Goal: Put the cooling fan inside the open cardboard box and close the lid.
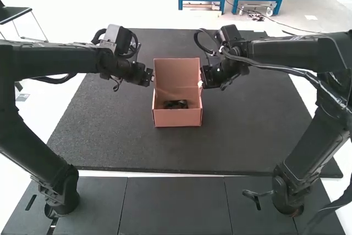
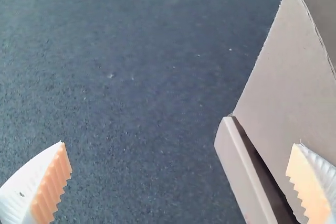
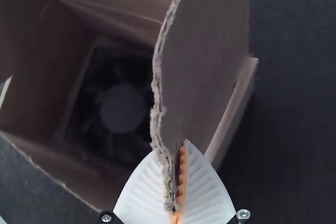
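Observation:
The cardboard box (image 1: 177, 113) stands mid-mat with its lid (image 1: 176, 72) upright at the far side. The black cooling fan (image 1: 176, 104) lies flat on the box floor, and its round hub and blades (image 3: 121, 108) are seen from above. My right gripper (image 1: 204, 78) is at the lid's right edge, its white ribbed fingers (image 3: 176, 156) shut on the rough cardboard edge (image 3: 210, 51). My left gripper (image 1: 147, 76) hangs beside the lid's left edge. It is open (image 2: 178, 148), with the lid (image 2: 283, 93) and its side tab (image 2: 236, 166) near one finger.
The box rests on a dark rubber mat (image 1: 99, 119) with free room all around it. Pale floor borders the mat on the left (image 1: 38, 114) and right. Both arms stretch in from the sides at lid height.

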{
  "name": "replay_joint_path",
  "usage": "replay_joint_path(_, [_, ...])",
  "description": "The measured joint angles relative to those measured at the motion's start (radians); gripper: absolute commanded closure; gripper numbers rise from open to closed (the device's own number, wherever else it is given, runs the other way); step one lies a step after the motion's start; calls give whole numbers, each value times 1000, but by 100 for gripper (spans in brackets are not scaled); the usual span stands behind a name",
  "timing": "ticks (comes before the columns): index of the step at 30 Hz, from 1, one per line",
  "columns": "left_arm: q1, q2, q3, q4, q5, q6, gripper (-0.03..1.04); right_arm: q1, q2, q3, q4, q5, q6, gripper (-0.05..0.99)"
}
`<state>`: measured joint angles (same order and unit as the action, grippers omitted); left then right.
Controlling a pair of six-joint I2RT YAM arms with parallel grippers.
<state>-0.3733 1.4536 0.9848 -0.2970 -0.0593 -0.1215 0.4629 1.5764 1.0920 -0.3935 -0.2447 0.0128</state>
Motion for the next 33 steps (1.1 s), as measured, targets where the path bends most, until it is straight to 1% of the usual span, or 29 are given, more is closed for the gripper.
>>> replay_joint_path(8, [0,0,0,-20,7,0,4,0,0,0,-27,-7,-9,96])
replay_joint_path(15, [-15,0,0,-27,8,0,4,12,0,0,-31,-14,-9,96])
replay_joint_path(24, [-15,-4,0,-44,8,0,4,29,0,-2,-36,-14,-6,96])
replay_joint_path(33, [-15,-61,-24,-67,8,1,4,45,0,-59,-69,-13,-20,96])
